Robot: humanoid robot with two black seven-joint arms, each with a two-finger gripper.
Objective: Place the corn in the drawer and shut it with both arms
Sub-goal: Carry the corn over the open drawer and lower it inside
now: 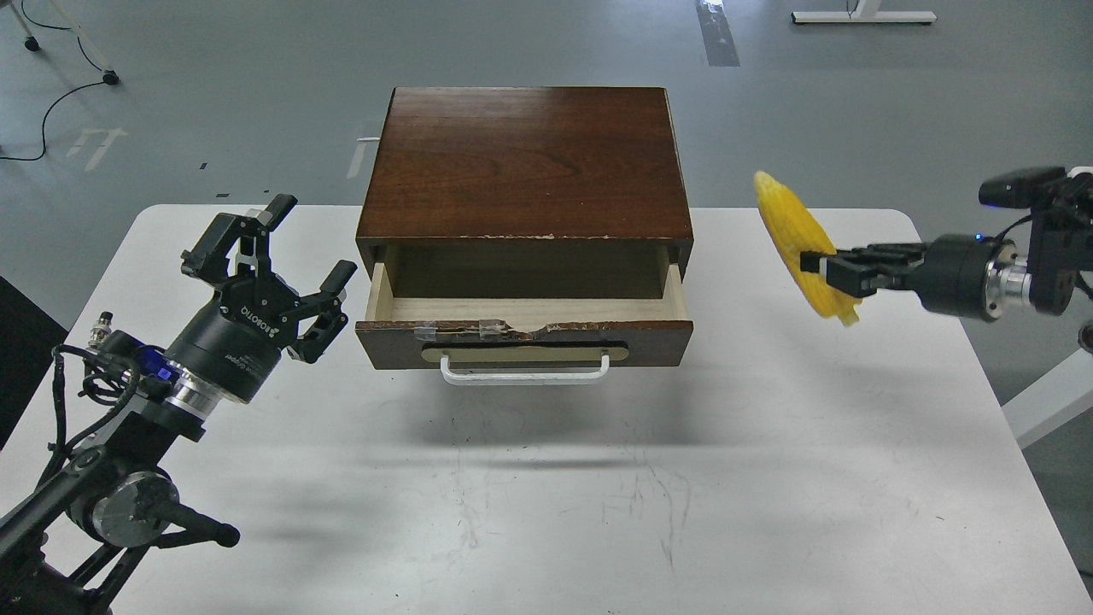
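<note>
The dark-brown drawer (pixel 525 337) stands pulled open from its wooden cabinet (pixel 525 162) at the table's back middle; its pale inside is empty and its white bar handle (pixel 525 372) faces me. My right gripper (pixel 832 266) is shut on the yellow corn (pixel 798 235) and holds it in the air to the right of the cabinet, tip pointing up and left. My left gripper (pixel 303 248) is open and empty, just left of the drawer's front corner.
The white table (pixel 598 495) spreads out in front of the drawer. Grey floor lies behind the table, with cables at the far left and a white furniture foot at the far right.
</note>
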